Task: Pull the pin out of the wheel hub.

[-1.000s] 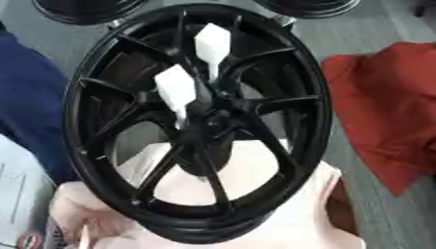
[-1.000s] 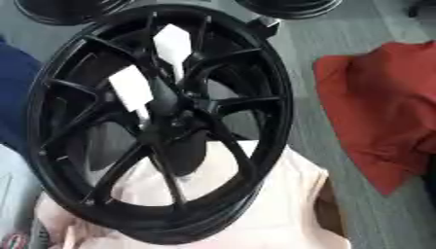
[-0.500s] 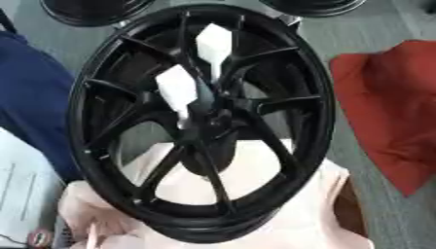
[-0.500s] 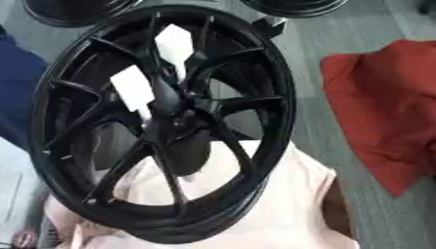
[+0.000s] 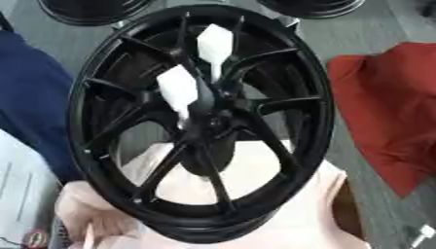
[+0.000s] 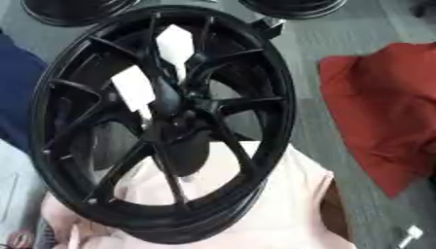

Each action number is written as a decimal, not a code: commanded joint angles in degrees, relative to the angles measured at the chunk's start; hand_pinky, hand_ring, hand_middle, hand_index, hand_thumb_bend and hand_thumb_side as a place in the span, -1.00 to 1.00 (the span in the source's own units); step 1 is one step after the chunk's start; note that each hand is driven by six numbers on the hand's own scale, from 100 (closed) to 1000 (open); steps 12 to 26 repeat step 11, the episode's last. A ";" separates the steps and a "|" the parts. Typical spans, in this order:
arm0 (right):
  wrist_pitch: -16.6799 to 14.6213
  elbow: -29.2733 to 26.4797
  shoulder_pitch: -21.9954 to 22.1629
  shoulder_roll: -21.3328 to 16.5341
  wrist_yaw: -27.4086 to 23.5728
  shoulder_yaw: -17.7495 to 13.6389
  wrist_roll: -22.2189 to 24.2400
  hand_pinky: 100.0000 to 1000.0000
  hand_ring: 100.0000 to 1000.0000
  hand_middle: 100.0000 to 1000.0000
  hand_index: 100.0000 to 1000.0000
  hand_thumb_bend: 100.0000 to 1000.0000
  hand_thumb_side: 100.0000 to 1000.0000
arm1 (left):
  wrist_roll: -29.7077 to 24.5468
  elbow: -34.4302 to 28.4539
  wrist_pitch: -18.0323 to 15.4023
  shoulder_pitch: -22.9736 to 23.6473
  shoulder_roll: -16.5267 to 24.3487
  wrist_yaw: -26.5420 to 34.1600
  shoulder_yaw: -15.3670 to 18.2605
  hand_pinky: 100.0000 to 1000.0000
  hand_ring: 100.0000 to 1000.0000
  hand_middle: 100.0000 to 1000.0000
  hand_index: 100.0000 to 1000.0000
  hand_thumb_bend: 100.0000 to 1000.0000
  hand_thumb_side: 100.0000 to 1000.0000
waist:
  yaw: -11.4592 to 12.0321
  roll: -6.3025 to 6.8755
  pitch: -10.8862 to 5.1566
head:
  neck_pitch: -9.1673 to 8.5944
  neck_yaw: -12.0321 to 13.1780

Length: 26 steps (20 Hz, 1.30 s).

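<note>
A black spoked wheel hub (image 5: 317,97) fills the middle of both views, tilted and resting on a pale pink cloth (image 5: 294,194). Two white pins stick out near its centre (image 5: 208,124). One pin (image 5: 214,43) points toward the far rim, its thin stem running down between the spokes. The other pin (image 5: 177,90) sits lower left, its stem reaching the middle of the hub. Neither of my hands shows in either view.
A red cloth (image 5: 391,107) lies on the grey floor to the right. A dark blue cloth (image 5: 30,97) lies left. Two more black wheels (image 5: 89,9) (image 5: 315,6) sit at the far edge. A small white piece (image 5: 422,232) lies at the lower right.
The whole picture has shifted slightly, so the camera has moved. The wheel hub and both white pins stand as before.
</note>
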 commanded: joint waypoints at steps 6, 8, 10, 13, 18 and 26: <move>-6.43 -1.94 -8.02 6.92 3.43 8.96 -7.11 0.26 0.29 -0.06 0.31 -1.00 0.42 | -0.55 -2.47 -0.96 -2.46 1.55 0.27 -1.58 0.29 0.00 -0.06 0.30 -0.32 -0.07 | 0.67 -0.64 0.09 | -1.39 -0.37; -7.96 -1.94 -8.60 7.22 4.84 11.00 -8.88 0.25 0.28 -0.07 0.29 -1.00 0.43 | -0.62 -2.61 -1.22 -2.86 1.52 0.31 -2.04 0.28 0.00 -0.06 0.30 -0.32 -0.07 | 0.71 -0.65 0.31 | -1.62 -0.24; -7.65 -1.94 -9.52 7.67 6.11 12.47 -10.71 0.24 0.27 -0.08 0.29 -1.00 0.45 | -0.82 -2.64 -1.35 -3.13 1.51 0.24 -2.38 0.28 0.00 -0.06 0.30 -0.33 -0.07 | 0.80 -0.61 0.53 | -1.95 0.16; -7.19 -1.94 -10.03 7.80 6.37 13.11 -11.58 0.24 0.26 -0.09 0.28 -1.00 0.45 | -0.84 -2.68 -1.43 -3.22 1.49 0.24 -2.45 0.28 0.00 -0.06 0.30 -0.33 -0.07 | 0.84 -0.59 0.65 | -2.16 0.36; -7.19 -1.94 -10.03 7.80 6.37 13.11 -11.58 0.24 0.26 -0.09 0.28 -1.00 0.45 | -0.84 -2.68 -1.43 -3.22 1.49 0.24 -2.45 0.28 0.00 -0.06 0.30 -0.33 -0.07 | 0.84 -0.59 0.65 | -2.16 0.36; -7.19 -1.94 -10.03 7.80 6.37 13.11 -11.58 0.24 0.26 -0.09 0.28 -1.00 0.45 | -0.84 -2.68 -1.43 -3.22 1.49 0.24 -2.45 0.28 0.00 -0.06 0.30 -0.33 -0.07 | 0.84 -0.59 0.65 | -2.16 0.36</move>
